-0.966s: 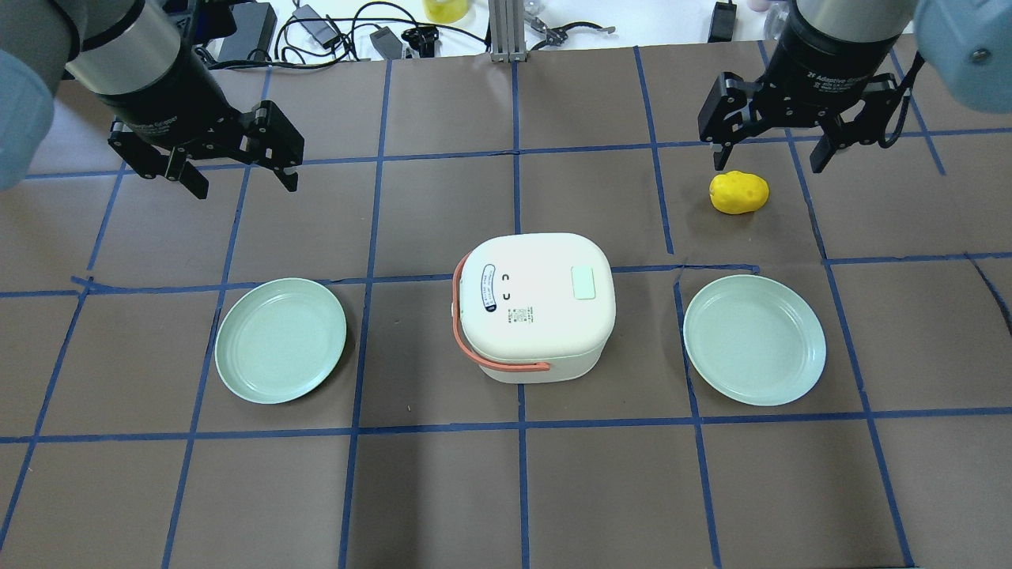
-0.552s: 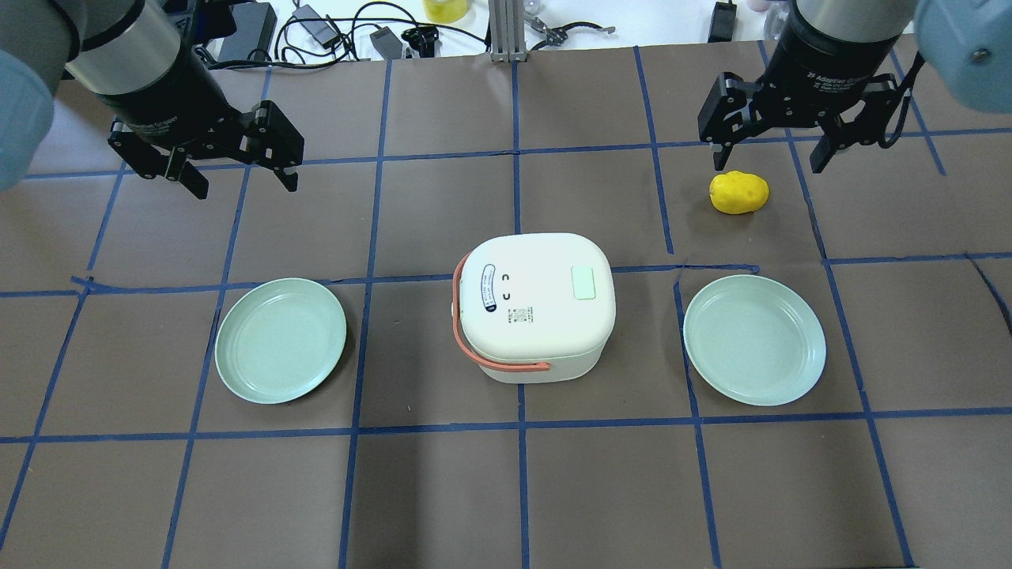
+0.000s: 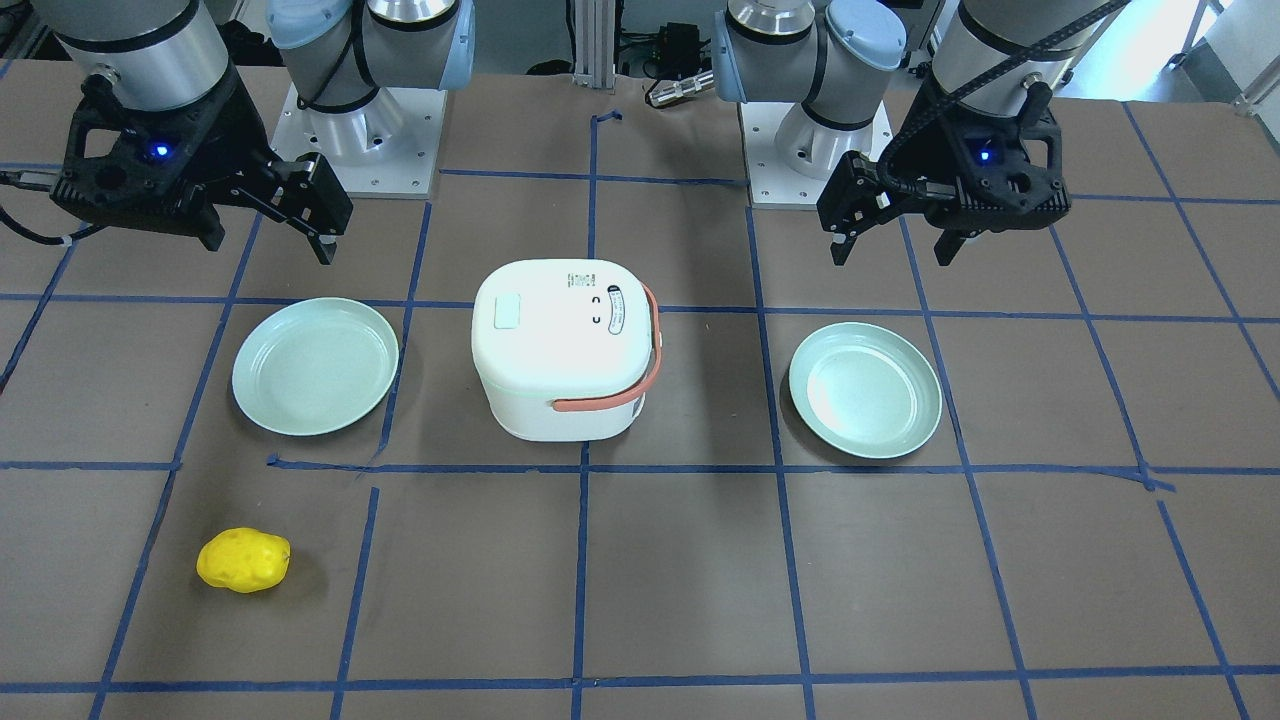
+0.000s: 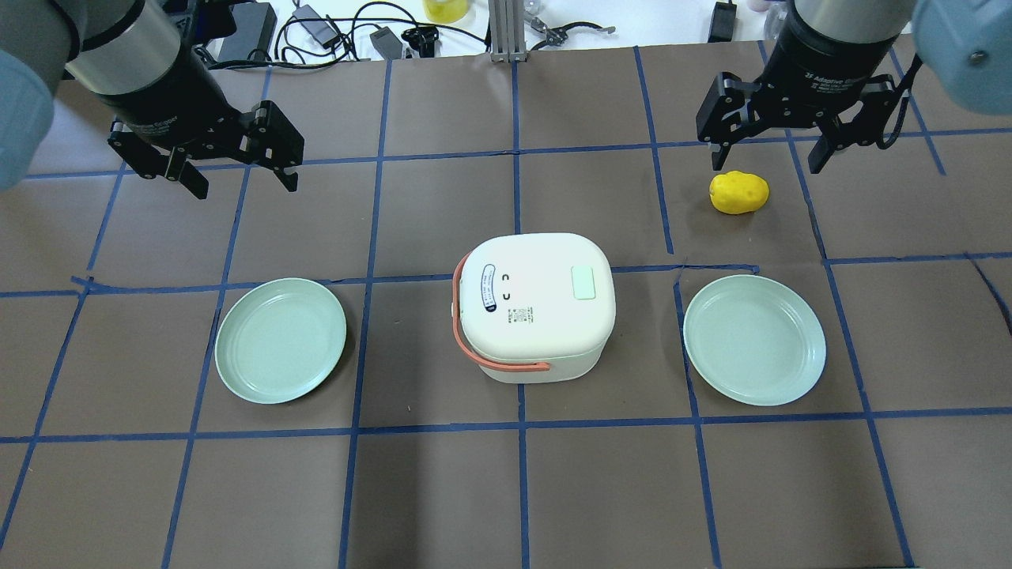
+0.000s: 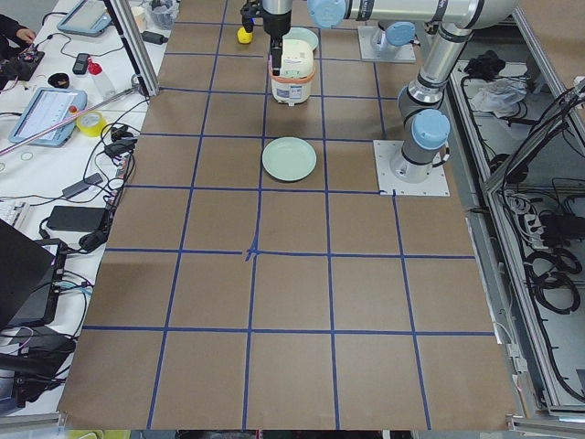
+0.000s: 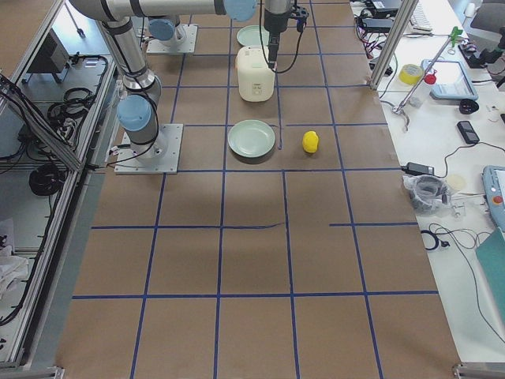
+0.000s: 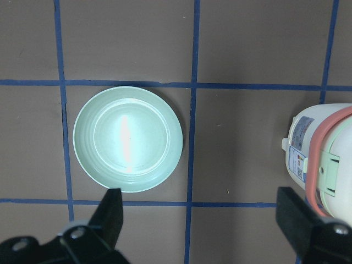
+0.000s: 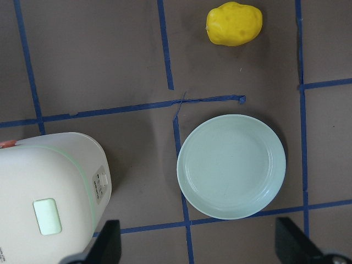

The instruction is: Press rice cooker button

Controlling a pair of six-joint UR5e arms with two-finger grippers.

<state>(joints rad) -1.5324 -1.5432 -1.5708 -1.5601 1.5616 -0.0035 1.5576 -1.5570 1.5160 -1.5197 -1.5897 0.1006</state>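
The white rice cooker (image 4: 534, 304) with an orange handle stands shut at the table's middle. It also shows in the front view (image 3: 560, 345). Its pale green square button (image 4: 583, 282) is on the lid, on the side toward my right arm, and shows in the right wrist view (image 8: 47, 216). My left gripper (image 4: 243, 178) is open and empty, hovering far back left of the cooker. My right gripper (image 4: 767, 162) is open and empty, hovering far back right, just beyond a yellow potato-like object (image 4: 738, 192).
Two pale green plates lie beside the cooker, one on the left (image 4: 281, 340) and one on the right (image 4: 755, 340). Cables and small gear lie past the table's far edge (image 4: 356, 32). Blue tape lines grid the brown table.
The right gripper has not moved. The left gripper, the cooker, the plates and the yellow object have not moved.
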